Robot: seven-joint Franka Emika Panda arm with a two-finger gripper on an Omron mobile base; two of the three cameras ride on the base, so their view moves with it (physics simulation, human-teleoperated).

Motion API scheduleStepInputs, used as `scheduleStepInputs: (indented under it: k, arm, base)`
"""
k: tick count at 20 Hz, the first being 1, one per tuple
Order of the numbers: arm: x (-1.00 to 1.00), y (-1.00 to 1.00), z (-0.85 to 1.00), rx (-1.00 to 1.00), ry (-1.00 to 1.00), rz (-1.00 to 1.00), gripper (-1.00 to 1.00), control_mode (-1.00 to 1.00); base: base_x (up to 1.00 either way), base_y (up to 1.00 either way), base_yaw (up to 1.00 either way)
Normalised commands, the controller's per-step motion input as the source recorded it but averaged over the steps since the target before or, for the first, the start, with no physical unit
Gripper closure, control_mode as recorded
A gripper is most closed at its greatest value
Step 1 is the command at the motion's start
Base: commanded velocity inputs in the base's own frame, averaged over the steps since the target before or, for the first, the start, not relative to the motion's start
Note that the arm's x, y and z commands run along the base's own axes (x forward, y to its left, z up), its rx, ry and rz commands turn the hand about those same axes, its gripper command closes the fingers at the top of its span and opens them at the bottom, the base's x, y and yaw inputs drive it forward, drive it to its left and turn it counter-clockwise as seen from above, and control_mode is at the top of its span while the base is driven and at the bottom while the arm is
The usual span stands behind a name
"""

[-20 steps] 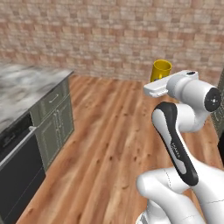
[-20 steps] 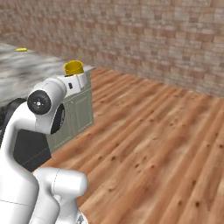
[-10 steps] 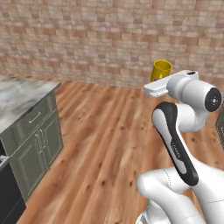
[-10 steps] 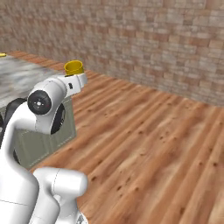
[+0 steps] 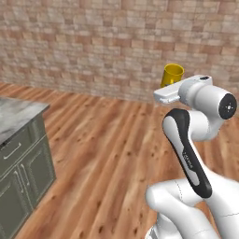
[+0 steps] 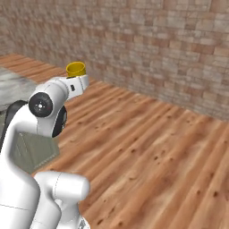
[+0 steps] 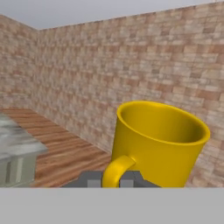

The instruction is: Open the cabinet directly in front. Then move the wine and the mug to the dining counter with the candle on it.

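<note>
Brick walling is running across the whole background, with a wooden plank floor (image 5: 107, 154) stretching out beneath it. Against that wall the mug (image 5: 172, 75) is riding upright, high above the floor, carried at the end of the raised arm; in the left base view it is standing out yellow just above the white hand, and in the right base view (image 6: 75, 69) its rim is peeking over the top of the wrist. In the hand view the mug (image 7: 159, 146) is sitting close before the camera, mouth up, with its looped handle turned toward the lens. The gripper (image 7: 114, 179) is clamping on the mug at that handle: its dark finger tips (image 7: 89, 180) are pressing in on either side of the loop, the jaws drawn narrow around it. The mug's inside is showing as plain yellow, though its bottom is out of sight.

Off to the side, a low green cabinet (image 5: 21, 184) with panelled doors is standing on the floor at the left edge of the left base view, carrying a grey veined marble worktop (image 5: 16, 116) whose corner is pointing toward the room. The same unit (image 6: 31, 150) is appearing behind the arm in the right base view, well apart from the mug.
</note>
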Motion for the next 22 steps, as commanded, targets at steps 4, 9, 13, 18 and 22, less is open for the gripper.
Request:
scheduleStepInputs:
  k: [4,9,13,18,22]
  arm:
    - [0.0,0.0,0.0,0.0,0.0,0.0,1.0,1.0]
    - [0.0,0.0,0.0,0.0,0.0,0.0,1.0,1.0]
    - [0.0,0.0,0.0,0.0,0.0,0.0,1.0,1.0]
    - [0.0,0.0,0.0,0.0,0.0,0.0,1.0,1.0]
    - [0.0,0.0,0.0,0.0,0.0,0.0,1.0,1.0]
  base:
    - [1.0,-0.25,0.1]
    - [1.0,-0.26,0.13]
    - [1.0,-0.3,0.14]
    - [1.0,-0.08,0.23]
    - [1.0,-0.02,0.5]
